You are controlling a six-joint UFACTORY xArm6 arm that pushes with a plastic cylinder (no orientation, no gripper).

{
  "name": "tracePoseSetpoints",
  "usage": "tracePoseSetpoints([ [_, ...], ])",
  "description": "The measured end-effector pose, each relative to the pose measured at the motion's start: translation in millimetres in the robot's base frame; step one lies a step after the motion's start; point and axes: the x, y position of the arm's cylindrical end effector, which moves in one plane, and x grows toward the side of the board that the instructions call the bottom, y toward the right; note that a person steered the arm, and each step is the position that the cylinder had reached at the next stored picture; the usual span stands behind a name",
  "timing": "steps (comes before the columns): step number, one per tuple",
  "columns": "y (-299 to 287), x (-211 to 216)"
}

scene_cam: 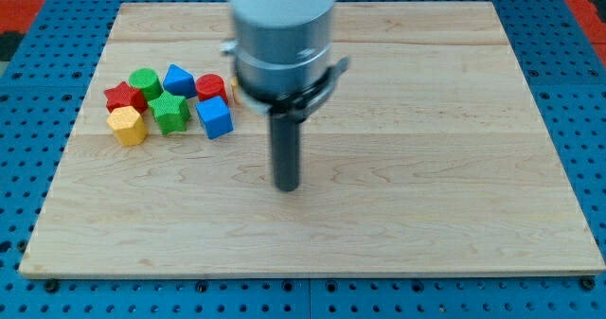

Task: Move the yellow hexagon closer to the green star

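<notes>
The yellow hexagon [127,126] lies at the view's left of the wooden board, at the lower left of a cluster of blocks. The green star [169,111] sits just to its right, nearly touching it. My tip [286,186] is moving at or just above the board well to the right of the cluster and a little below it, apart from every block. The rod hangs from a grey cylinder [282,35] at the view's top centre.
The cluster also holds a red star [123,97], a green cylinder [145,80], a blue block [178,79], a red cylinder [210,87] and a blue cube [215,116]. The board [426,168] lies on a blue pegboard [587,92].
</notes>
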Motion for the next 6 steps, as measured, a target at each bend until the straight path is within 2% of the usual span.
tracePoseSetpoints([
  [2, -251.9, -53.4],
  [3, -240.5, -73.9],
  [4, -200.2, -85.5],
  [6, -181.8, -87.6],
])
